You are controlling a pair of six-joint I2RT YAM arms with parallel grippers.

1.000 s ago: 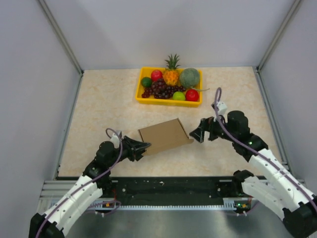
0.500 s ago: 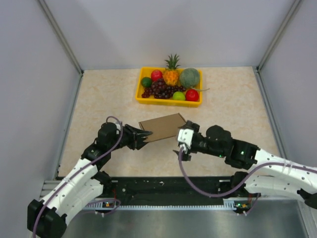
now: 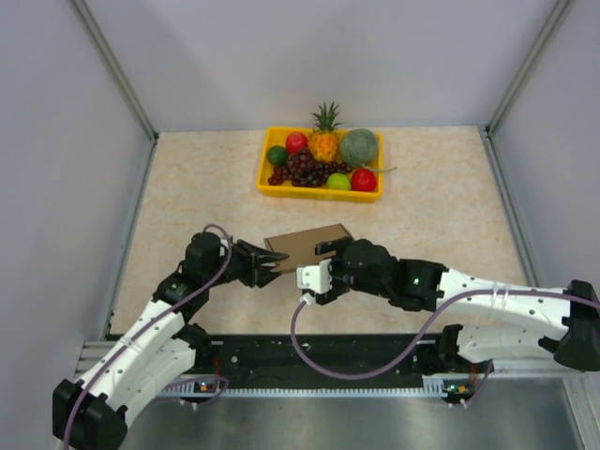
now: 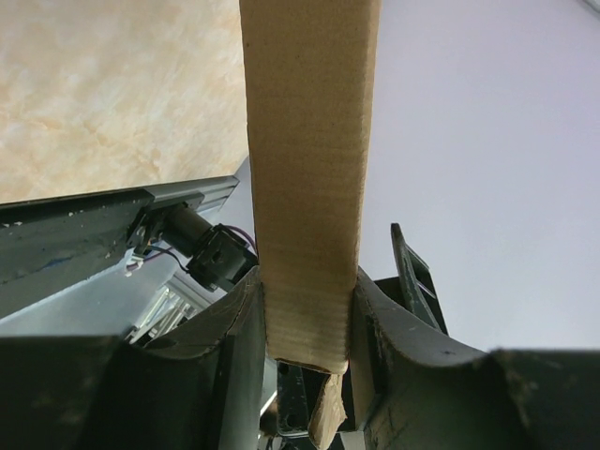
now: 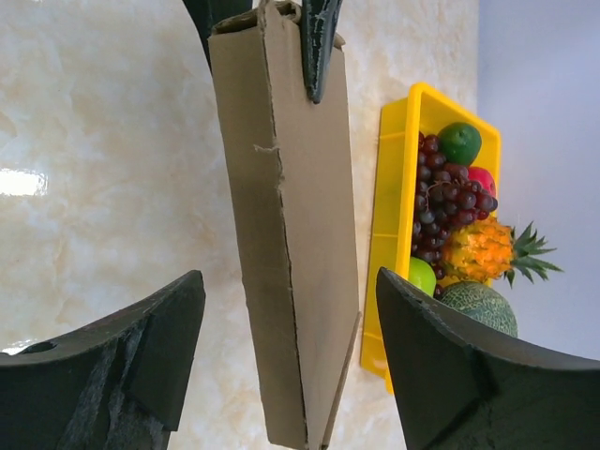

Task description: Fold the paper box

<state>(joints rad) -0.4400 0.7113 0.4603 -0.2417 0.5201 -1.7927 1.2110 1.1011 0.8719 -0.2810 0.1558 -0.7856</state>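
Fig.: L gripper is clamping one short end of the paper box, a shallow carton being held broad face up over the tabletop, front-centre, well in front of the yellow fruit tray. R gripper is gaping wide, fingers flanking the box's free end w/o touching. Box's long axis is running from L gripper straight toward R gripper. Flap state and any tabletop contact: can't tell.

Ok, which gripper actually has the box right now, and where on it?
The left gripper is shut on the paper box, pinching one end across its thin side. The right gripper is open, straddling the box without touching it.
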